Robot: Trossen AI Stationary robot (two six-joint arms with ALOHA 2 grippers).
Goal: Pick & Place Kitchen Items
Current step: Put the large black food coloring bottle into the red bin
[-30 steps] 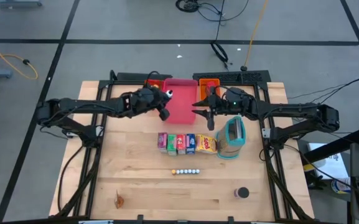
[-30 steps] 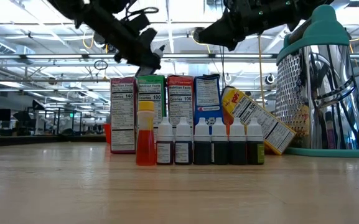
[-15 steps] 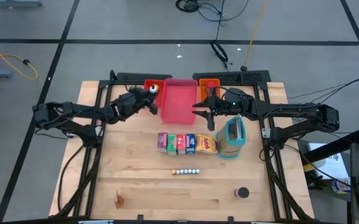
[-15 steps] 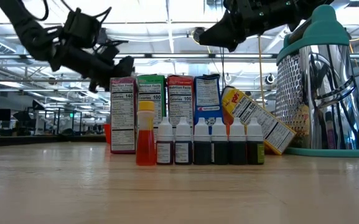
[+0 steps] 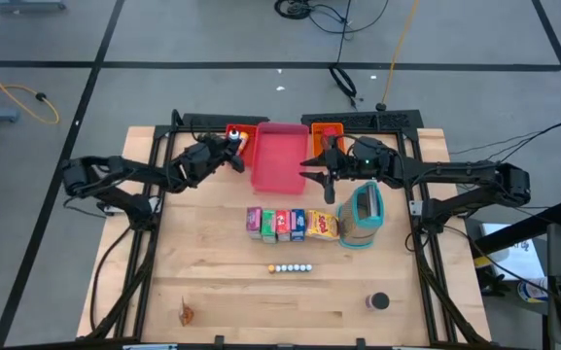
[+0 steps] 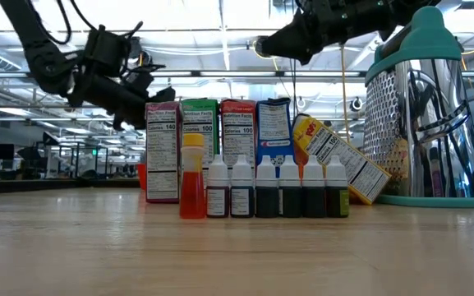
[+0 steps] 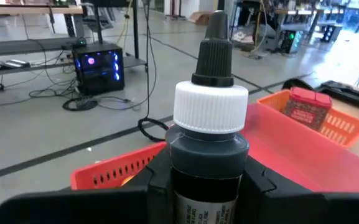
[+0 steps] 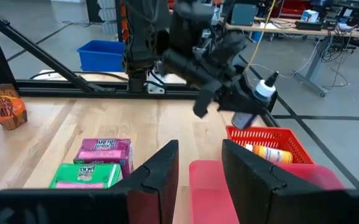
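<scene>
My left gripper (image 5: 231, 148) is shut on a tiny bottle (image 7: 208, 118) with a dark body, white collar and black tip. It hangs over the red tray (image 5: 233, 130) at the table's far side. My right gripper (image 5: 309, 165) stands open and empty above the near right corner of the pink tray (image 5: 280, 156). A row of food boxes (image 5: 285, 224) stands mid-table. Nearer lies a row of tiny bottles (image 5: 290, 267). A dark round can (image 5: 377, 301) stands near the front right. My left gripper pinches the bottle's dark body (image 7: 207, 183), just below the white collar, between its two fingers. The fingers come about level from the table's left. The bottle is lifted clear, its tip up and a little tilted (image 8: 265, 86), above the red tray.
A teal-and-white grater (image 5: 363, 214) stands right of the boxes. The orange tray (image 5: 327, 129) holds a red block (image 7: 303, 102). The red tray (image 8: 272, 140) holds a yellow bottle (image 8: 267, 152). A brown packet (image 5: 187, 312) lies near the front left.
My left gripper has carried the bottle from over the pink tray's left edge toward the table's left and far edge and downward. It has rolled a little and now hangs over the red tray.
</scene>
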